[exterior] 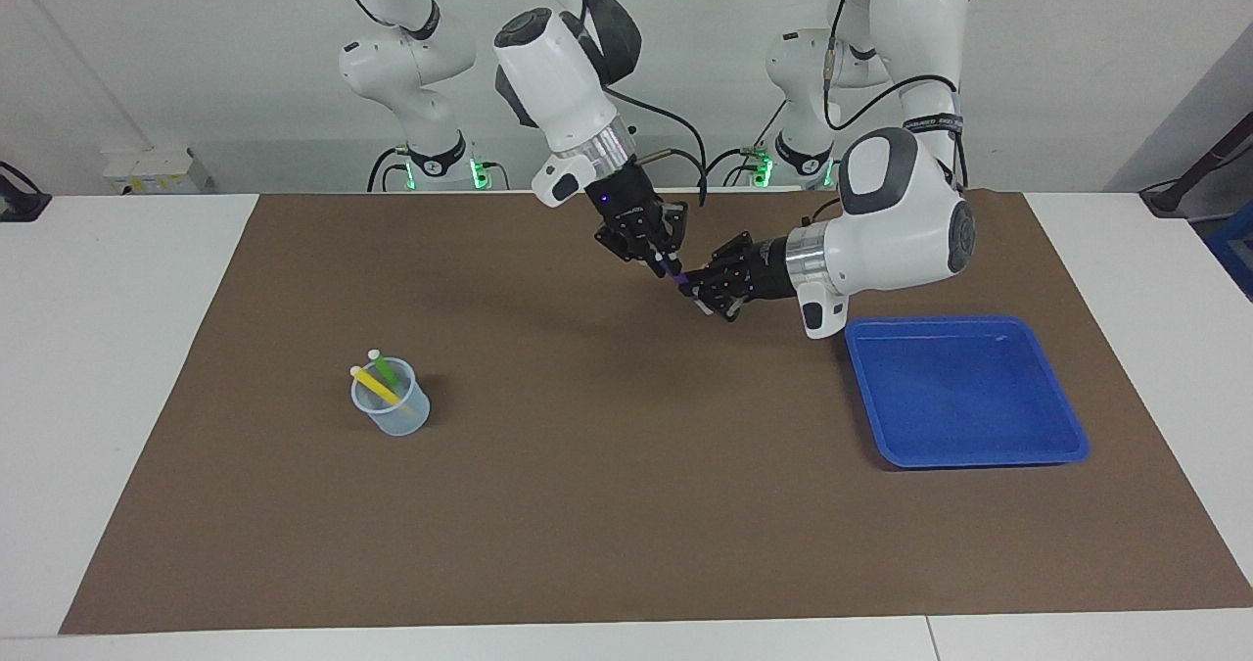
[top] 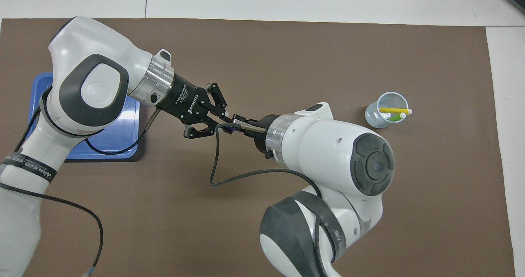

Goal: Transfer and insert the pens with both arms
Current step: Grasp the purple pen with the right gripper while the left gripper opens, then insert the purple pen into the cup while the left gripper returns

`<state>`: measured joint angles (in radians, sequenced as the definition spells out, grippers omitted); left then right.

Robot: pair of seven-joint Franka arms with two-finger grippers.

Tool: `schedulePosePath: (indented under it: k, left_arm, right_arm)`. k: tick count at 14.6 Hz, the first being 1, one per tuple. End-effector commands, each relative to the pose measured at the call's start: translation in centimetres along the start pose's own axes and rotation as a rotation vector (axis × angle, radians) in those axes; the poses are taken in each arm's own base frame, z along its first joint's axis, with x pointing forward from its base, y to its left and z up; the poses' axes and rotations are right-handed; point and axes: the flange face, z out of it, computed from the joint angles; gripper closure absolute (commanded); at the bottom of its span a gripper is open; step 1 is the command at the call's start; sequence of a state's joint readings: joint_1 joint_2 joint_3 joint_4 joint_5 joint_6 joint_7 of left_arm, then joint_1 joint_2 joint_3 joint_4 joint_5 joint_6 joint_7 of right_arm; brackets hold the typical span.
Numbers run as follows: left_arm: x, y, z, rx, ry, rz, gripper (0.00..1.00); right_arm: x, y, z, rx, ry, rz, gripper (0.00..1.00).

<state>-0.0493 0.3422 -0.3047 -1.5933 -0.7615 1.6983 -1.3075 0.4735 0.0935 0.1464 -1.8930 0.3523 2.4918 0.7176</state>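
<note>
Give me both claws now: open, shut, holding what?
Left claw: shut on the purple pen, over the mat.
Right claw: closing on the same pen.

Brown mat [exterior: 607,504] over a white table [exterior: 108,367], with a bright blue tray [exterior: 964,446] and a pale, see-through bluish cup [exterior: 394,416]. Yellow pen [exterior: 375,385] and bright green pen [exterior: 386,368], each tipped whitish, plus a purple pen [exterior: 672,271]. White arms with silver wrist rings, dark grey joint caps and black cables, ending in the black left gripper [exterior: 697,287] and black right gripper [exterior: 658,261], white lettering on the left one
</note>
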Motion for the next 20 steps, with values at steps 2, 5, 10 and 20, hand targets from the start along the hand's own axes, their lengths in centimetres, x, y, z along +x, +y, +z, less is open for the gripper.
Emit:
schedulePosePath:
  k: [2, 5, 10, 20]
  left_arm:
    - [-0.6, -0.6, -0.2, -0.016, 0.016, -0.002, 0.98]
    - [-0.9, -0.8, -0.5, -0.024, 0.024, 0.001, 0.20]
    - [-0.8, -0.9, -0.9, -0.026, 0.024, 0.016, 0.00]
    - [-0.5, -5.3, -4.6, 0.143, 0.294, 0.151, 0.00]
  right_arm:
    - [0.4, 0.0, 0.3, -0.001, -0.007, -0.007, 1.00]
    - [0.5, 0.0, 0.1, -0.001, -0.006, -0.013, 1.00]
    - [0.7, 0.2, 0.1, -0.005, -0.004, -0.024, 1.00]
    - [4.8, 5.7, -3.2, -0.112, -0.122, -0.358, 1.00]
